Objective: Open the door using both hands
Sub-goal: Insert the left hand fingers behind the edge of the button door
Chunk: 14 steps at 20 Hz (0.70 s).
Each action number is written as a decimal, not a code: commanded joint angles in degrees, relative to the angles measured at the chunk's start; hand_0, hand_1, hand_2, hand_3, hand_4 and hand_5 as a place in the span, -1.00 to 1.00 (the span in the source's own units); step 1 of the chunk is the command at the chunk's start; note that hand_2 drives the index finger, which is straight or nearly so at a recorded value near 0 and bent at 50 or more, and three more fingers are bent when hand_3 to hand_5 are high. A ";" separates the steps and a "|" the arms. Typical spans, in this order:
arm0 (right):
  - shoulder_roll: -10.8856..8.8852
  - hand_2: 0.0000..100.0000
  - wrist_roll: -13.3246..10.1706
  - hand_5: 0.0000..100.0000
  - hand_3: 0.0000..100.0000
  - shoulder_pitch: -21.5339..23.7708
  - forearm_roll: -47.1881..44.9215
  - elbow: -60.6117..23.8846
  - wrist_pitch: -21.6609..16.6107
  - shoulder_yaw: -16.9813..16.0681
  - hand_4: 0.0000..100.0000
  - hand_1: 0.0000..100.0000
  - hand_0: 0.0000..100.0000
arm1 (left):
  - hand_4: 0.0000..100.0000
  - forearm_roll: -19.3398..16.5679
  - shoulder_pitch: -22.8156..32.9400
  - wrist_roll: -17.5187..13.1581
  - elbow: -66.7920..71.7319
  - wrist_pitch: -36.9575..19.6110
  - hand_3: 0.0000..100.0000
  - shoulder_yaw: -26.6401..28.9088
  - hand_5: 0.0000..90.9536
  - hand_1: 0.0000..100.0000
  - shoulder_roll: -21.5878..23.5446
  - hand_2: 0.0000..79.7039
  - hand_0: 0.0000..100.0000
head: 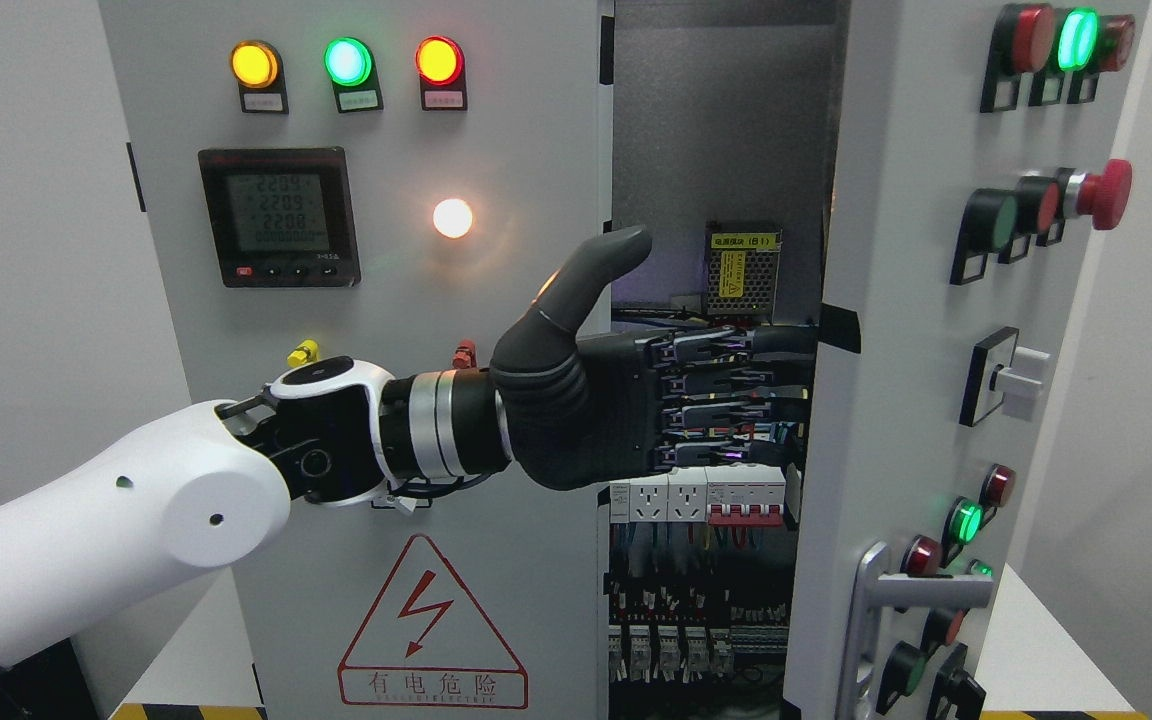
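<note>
A grey electrical cabinet fills the head view. Its left door (496,130) is closed. Its right door (906,420) stands partly swung out toward me, with a silver handle (871,610) low on its edge. My left arm comes in from the lower left and reaches across the gap. My left hand (636,400) is black; its fingers (736,385) stretch out straight to the right door's inner edge, where the tips are hidden behind it. The thumb points up and free. The right arm does not show.
The gap shows a power supply (741,268), sockets and breakers (701,497) and wiring inside. The left door carries a meter (279,216), lamps and a hazard triangle (431,625). The right door carries buttons, a red mushroom button (1104,193) and a switch (1006,375). White walls flank the cabinet.
</note>
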 commanded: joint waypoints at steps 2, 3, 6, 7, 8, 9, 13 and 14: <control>0.00 -1.00 -0.03 -1.00 -1.00 0.01 0.00 0.00 0.04 0.03 -1.00 -1.00 -0.79 | -0.94 0.08 -0.48 2.18 -0.06 -0.12 -1.00 -1.83 -1.00 -1.00 -5.20 -1.00 -1.00; 0.00 -1.00 -0.03 -1.00 -1.00 0.01 0.00 0.00 -0.05 0.03 -1.00 -1.00 -0.79 | -0.94 -0.01 -0.48 2.80 -0.15 -0.12 -1.00 -1.74 -1.00 -1.00 -5.29 -1.00 -1.00; 0.00 -1.00 -0.03 -1.00 -1.00 0.01 0.00 0.00 -0.05 0.03 -1.00 -1.00 -0.79 | -0.94 -0.10 -0.48 3.51 -0.24 -0.21 -1.00 -1.65 -1.00 -1.00 -5.90 -1.00 -1.00; 0.00 -1.00 -0.03 -1.00 -1.00 0.01 0.00 0.00 0.04 0.03 -1.00 -1.00 -0.79 | -0.94 -0.10 -0.48 3.51 -0.24 -0.30 -1.00 -1.65 -1.00 -1.00 -5.99 -1.00 -1.00; 0.00 -1.00 -0.03 -1.00 -1.00 0.01 0.00 0.00 -0.05 0.03 -1.00 -1.00 -0.79 | -0.94 -0.10 -0.48 3.60 -0.24 -0.73 -1.00 -1.65 -1.00 -1.00 -6.08 -1.00 -1.00; 0.00 -1.00 -0.03 -1.00 -1.00 0.01 0.00 0.00 0.04 0.03 -1.00 -1.00 -0.79 | -0.94 -0.10 -0.48 3.86 -0.24 -1.17 -1.00 -1.65 -1.00 -1.00 -6.34 -1.00 -1.00; 0.00 -1.00 -0.03 -1.00 -1.00 -0.08 0.00 0.00 0.04 0.03 -1.00 -1.00 -0.79 | -0.94 -0.19 -0.48 6.06 -0.33 -1.62 -1.00 -1.48 -1.00 -1.00 -7.04 -1.00 -1.00; 0.00 -1.00 -0.03 -1.00 -1.00 0.01 0.00 0.00 -0.05 0.03 -1.00 -1.00 -0.79 | -0.94 -0.27 -0.48 6.23 -0.41 -1.62 -1.00 -1.39 -1.00 -1.00 -7.22 -1.00 -1.00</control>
